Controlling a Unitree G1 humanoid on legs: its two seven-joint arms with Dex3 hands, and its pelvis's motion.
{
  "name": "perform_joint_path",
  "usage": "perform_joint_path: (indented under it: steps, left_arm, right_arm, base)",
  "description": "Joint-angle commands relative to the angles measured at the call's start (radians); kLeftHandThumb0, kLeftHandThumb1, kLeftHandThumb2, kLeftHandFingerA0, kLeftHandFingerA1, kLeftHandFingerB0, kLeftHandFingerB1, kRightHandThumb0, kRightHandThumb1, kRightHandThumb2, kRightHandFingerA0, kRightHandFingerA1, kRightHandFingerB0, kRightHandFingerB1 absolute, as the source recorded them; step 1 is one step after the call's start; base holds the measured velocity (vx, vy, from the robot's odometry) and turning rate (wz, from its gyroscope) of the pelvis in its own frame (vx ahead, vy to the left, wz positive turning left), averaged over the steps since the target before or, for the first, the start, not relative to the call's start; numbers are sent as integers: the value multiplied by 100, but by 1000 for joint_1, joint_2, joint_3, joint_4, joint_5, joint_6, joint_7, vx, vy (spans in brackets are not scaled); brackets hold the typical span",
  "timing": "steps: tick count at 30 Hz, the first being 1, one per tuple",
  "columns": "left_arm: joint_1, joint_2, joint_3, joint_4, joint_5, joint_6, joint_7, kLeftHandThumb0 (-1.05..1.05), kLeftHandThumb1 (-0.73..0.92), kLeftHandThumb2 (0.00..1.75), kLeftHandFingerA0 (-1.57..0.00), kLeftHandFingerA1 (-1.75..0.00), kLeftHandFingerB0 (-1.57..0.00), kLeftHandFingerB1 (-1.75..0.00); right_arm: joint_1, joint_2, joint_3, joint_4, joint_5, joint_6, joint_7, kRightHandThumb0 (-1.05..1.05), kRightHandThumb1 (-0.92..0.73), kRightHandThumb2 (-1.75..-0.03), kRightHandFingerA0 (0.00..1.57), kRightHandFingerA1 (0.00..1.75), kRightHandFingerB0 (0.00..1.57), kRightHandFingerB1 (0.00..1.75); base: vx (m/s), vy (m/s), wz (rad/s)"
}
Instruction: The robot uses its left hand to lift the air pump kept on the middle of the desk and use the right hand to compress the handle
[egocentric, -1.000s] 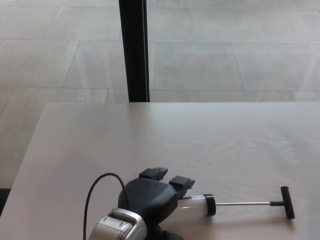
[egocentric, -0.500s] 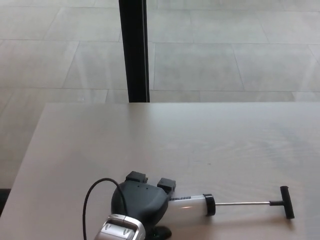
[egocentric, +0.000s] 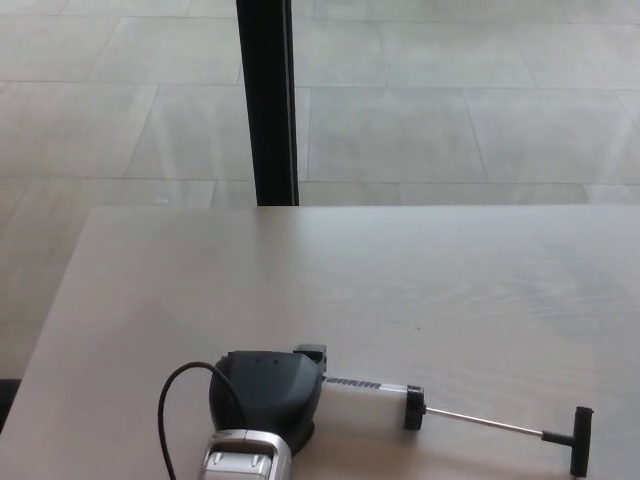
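Note:
The air pump (egocentric: 365, 398) lies near the desk's front edge, with a clear barrel, a black cap, and a thin metal rod running right to a black T-handle (egocentric: 578, 440). It slants, with the handle end lower in the picture than the barrel. My left hand (egocentric: 265, 393) covers the barrel's left end, its fingers curled down over it; only one fingertip (egocentric: 311, 352) shows. A silver wrist piece and a black cable trail behind the hand. My right hand does not show.
The pale wooden desk (egocentric: 400, 270) stretches back and to both sides of the pump. Its left edge runs along the picture's left. Beyond it stands a black vertical post (egocentric: 266, 100) on a tiled floor.
My left hand has slid left along the barrel and its fingers have curled down onto it. The pump has swung, its handle end moving toward the front edge.

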Motion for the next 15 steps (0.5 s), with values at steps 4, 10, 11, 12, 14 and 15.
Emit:
perform_joint_path:
  steps: [4, 10, 11, 12, 14, 15]
  left_arm:
    - [31, -7, -10, 39, -40, -72, 45, -32, 64, 60, -85, -156, -59, -63]
    - [18, -1, -47, 62, -36, -104, 6, -34, 64, 60, -83, -141, -63, -64]
    - [18, 0, -47, 62, -36, -104, 7, -34, 64, 60, -83, -141, -63, -64]
    - [13, 8, -58, 63, -32, -114, -3, -35, 64, 62, -80, -144, -57, -58]
    - [1, 22, -82, 65, -21, -131, -29, -34, 67, 61, -83, -140, -54, -56]
    - [-8, 27, -93, 66, -22, -142, -35, -33, 66, 62, -84, -148, -54, -56]
  right_arm:
    - [-23, -4, 5, 7, -37, 11, -26, -58, -79, -64, 38, 54, 57, 42]
    - [-30, -1, -1, 8, -36, 8, -22, -58, -80, -64, 38, 59, 56, 42]
    - [-30, -1, -1, 7, -37, 9, -21, -58, -80, -64, 38, 59, 56, 42]
    - [-32, 0, -2, 7, -37, 10, -23, -56, -80, -64, 38, 57, 55, 42]
    - [-33, 0, -4, 9, -37, 11, -25, -56, -80, -64, 38, 56, 55, 42]
    - [-33, -2, -3, 8, -38, 13, -24, -57, -81, -65, 37, 55, 54, 42]
  base:
    - [0, 0, 0]
    - [0, 0, 0]
    - [0, 0, 0]
    - [0, 0, 0]
    - [0, 0, 0]
    - [0, 0, 0]
